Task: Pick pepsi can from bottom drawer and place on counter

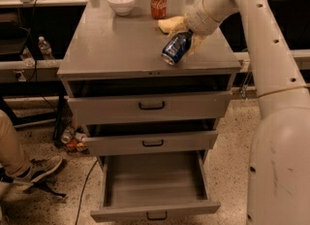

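I have the gripper (pixel 187 36) over the right front part of the counter (pixel 116 44), its fingers clamped on the upper end of the can (pixel 175 48). The can is out of the bottom drawer (pixel 155 213), which stands pulled out and empty, so what remains is the set-down. The can hangs tilted, silver base down and toward the front edge, and I cannot tell whether its low rim touches the counter or sits just above it. To do this well I would first roll the wrist until the can is upright, because letting go at this tilt would likely send it rolling toward the edge and down over the drawers. I would also carry it a little back and left onto bare grey surface, apart from the yellow sponge (pixel 168 24) just behind the gripper and well short of the Coke can (pixel 158 2) and the bowl (pixel 121 2). Then I would lower slowly until the base sits flat, open the fingers only wide enough to clear, and lift straight up so neither finger drags the can over.
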Motion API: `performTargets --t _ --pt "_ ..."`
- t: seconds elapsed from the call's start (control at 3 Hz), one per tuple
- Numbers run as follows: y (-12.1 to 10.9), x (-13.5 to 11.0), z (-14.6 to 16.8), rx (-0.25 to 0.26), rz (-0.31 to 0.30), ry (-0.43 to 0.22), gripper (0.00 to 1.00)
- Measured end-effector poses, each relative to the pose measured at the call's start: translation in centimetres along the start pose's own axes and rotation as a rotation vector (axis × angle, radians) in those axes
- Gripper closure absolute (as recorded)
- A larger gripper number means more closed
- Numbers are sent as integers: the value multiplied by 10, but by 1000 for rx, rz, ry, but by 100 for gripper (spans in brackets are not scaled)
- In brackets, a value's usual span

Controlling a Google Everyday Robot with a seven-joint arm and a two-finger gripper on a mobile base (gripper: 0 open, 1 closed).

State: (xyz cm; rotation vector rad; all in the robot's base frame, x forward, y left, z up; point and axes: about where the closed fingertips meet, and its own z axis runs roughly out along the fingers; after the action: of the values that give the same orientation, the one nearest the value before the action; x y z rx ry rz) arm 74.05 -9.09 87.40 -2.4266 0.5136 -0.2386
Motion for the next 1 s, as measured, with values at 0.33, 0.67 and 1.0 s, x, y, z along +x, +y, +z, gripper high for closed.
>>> performTargets --t 0.33,0.67,1.0 --pt "-9 15 18 -42 -12 25 100" --pt "-13 24 34 -74 -17 38 89" --pt "-16 31 45 -90 -16 52 65"
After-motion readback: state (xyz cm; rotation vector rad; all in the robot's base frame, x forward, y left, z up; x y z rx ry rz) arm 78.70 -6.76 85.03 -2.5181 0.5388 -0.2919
